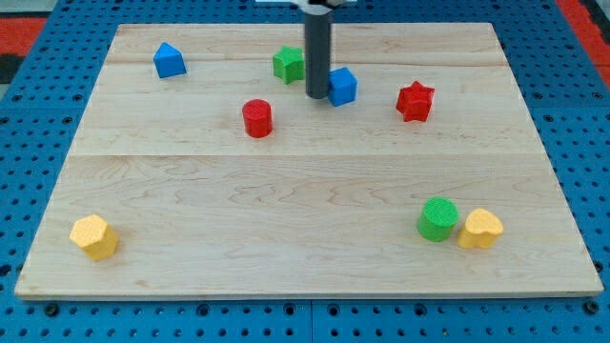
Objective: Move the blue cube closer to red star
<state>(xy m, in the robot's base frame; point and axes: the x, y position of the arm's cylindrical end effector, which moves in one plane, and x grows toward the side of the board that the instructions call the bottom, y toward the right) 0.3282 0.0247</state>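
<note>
A pale wooden tabletop (305, 191) is seen resting on a blue pegboard surface (29, 143), with eight small blocks spread over it. No gripper is fitted to this arm; a straight dark rod is carried instead, and my tip (315, 96) is set down on the wood just at the view's left of the blue cube (342, 86), touching it or very nearly so. The green star (288, 64) is found just beyond the rod on the view's left, partly overlapped by it. The blue cube is placed between that star and the red star (415, 101), near the red star but apart from it. A red cylinder (257, 118) is located lower and to the view's left of the tip. A blue house-shaped block (169, 60) is seen near the top left. At the bottom right, a green cylinder (437, 219) and a yellow heart-like block (479, 229) are placed touching. A yellow hexagonal block (93, 236) is left alone at the bottom left.
</note>
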